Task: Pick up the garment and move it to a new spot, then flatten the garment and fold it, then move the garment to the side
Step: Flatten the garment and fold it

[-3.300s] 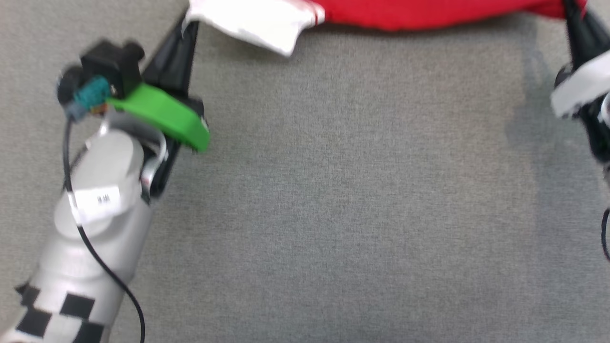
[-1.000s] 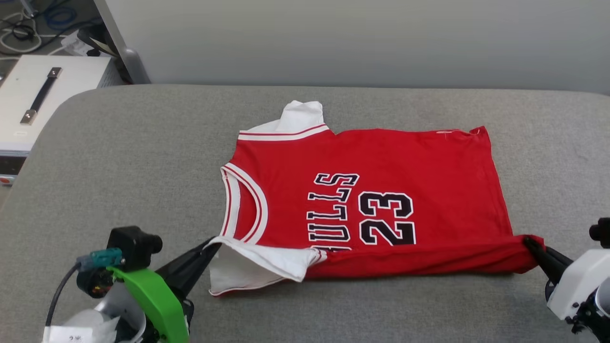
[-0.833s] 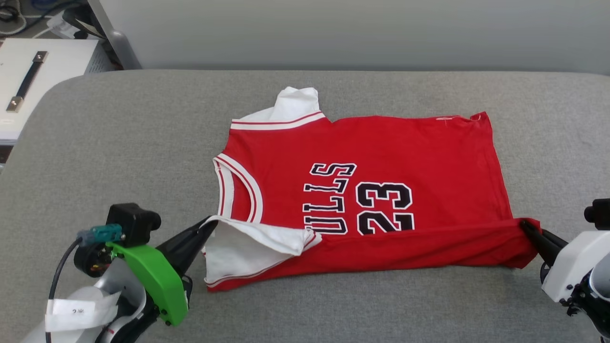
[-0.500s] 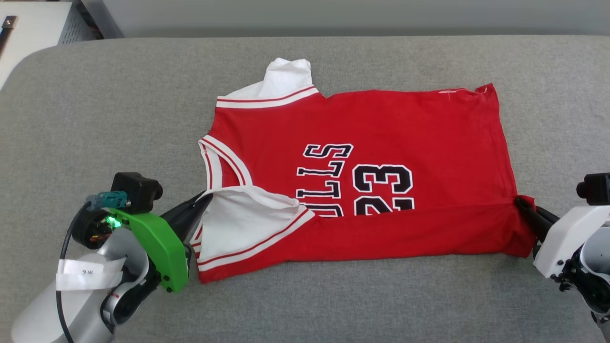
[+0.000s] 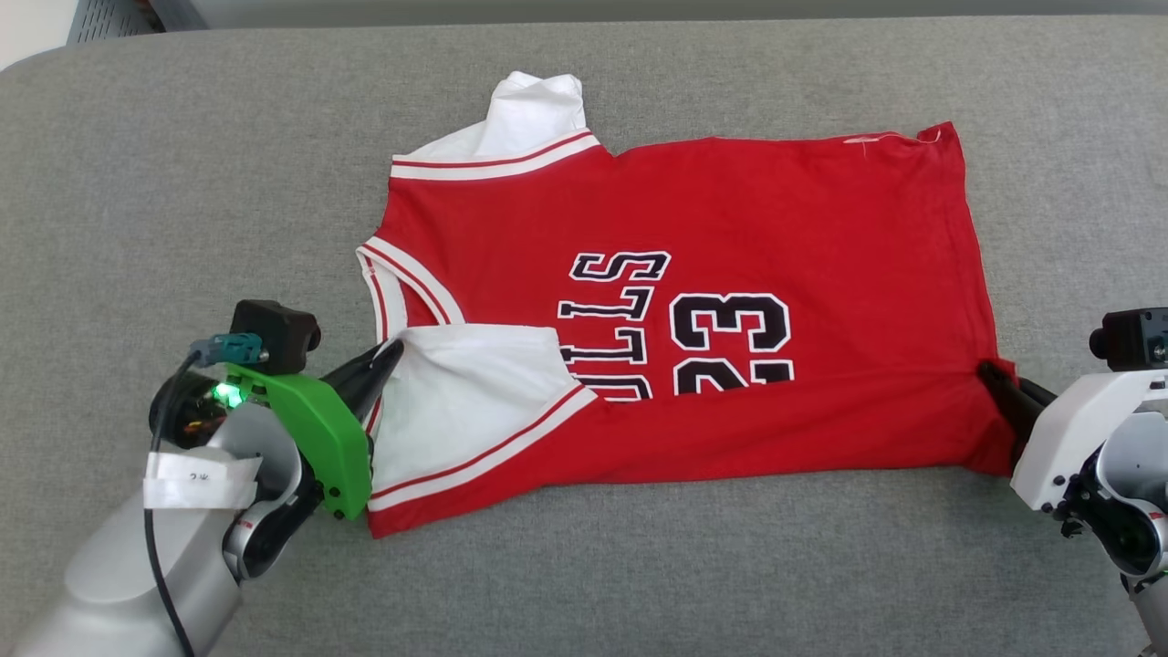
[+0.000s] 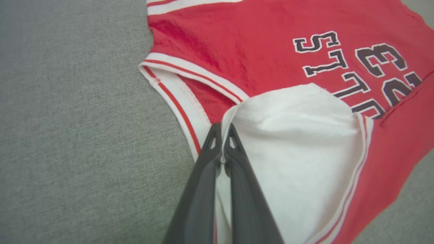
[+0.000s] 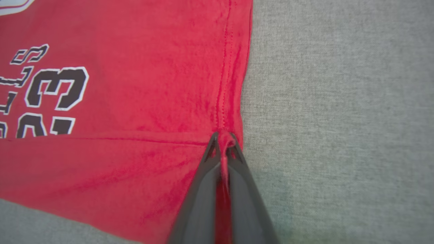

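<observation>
Partly folded red garment (image 5: 730, 228)

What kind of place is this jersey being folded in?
Probably a robotics lab or test bench: a grey fabric-covered table, a vented grey unit beyond its corner, and the left gripper and right gripper each pinching the red jersey.

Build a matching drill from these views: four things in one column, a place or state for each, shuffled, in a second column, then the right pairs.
Column one
1. left end effector
2. right end effector
3. far sleeve
4. number 23

Column two
A. partly covered by the garment's folded-over near edge
B. shut on the red hem
C. shut on the white near sleeve
D. white, free, pointing away from the robot

Pairs: 1-C, 2-B, 3-D, 4-A
</observation>
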Tool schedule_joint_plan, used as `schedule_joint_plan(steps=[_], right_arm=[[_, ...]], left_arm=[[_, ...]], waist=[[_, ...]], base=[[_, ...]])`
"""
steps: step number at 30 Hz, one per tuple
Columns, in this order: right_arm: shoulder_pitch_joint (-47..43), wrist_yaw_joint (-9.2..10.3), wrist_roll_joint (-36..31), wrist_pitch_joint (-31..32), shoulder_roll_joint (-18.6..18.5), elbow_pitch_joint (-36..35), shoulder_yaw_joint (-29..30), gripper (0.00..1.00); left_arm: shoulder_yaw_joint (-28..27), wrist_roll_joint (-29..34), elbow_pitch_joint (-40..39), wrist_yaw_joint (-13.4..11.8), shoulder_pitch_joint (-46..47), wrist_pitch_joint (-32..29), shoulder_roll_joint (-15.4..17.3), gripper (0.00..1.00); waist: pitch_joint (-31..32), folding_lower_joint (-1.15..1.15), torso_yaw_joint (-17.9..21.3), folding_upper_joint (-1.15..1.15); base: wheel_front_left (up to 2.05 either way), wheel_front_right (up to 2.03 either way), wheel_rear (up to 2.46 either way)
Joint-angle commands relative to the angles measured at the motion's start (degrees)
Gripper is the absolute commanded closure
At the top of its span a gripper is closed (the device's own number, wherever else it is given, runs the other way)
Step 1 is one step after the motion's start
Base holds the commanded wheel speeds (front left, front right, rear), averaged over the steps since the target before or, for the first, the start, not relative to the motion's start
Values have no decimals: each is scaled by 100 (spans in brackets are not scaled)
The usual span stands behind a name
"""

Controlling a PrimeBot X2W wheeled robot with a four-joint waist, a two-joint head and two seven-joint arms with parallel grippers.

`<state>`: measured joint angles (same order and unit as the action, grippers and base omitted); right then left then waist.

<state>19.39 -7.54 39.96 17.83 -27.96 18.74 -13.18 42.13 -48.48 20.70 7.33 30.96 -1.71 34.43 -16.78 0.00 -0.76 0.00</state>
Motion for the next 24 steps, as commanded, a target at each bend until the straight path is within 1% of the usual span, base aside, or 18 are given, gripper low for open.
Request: schedule_joint_plan(steps=[1,2,3,5,11,15,19,21,24], right_arm=[[85,5,-52,-41,27,51,-23,100],[92,5,-60,-66,37,89,-25,63],[93,5,-65,-94,49,125,-15,0],[90,5,-87,-133,73,196,-32,0],[-5,5,-233,-397,52,217,-72,0],[-215,5,-368,-440,21,72,-48,0],[-472,5,-570,-281,41,-164,57,0],[-620,5,-649,-132,90,-310,158,0],[-863,5,-803,156,175,-606,277,0]], left_arm=[[65,-31,118,15,118,17,-64,55],[115,-17,218,15,147,43,-93,0],[119,-30,321,15,162,72,-128,0],[168,-49,489,15,186,135,-213,0],[36,-123,837,0,142,710,-480,0],[-44,-265,899,-111,-48,867,-612,0],[11,-156,744,-470,-349,947,-596,0],[-39,-284,579,-649,-583,926,-633,0],[-64,-444,252,-989,-958,733,-603,0]], waist=[[11,0,-4,0],[24,0,-7,0],[42,0,-10,0],[110,0,-23,0],[429,0,-80,0],[714,0,-107,0],[969,0,-100,0],[1069,0,-99,0],[1186,0,-96,0]], base=[[0,0,0],[0,0,0],[0,0,0],[0,0,0],[0,0,0],[0,0,0],[0,0,0],[0,0,0],[0,0,0]])
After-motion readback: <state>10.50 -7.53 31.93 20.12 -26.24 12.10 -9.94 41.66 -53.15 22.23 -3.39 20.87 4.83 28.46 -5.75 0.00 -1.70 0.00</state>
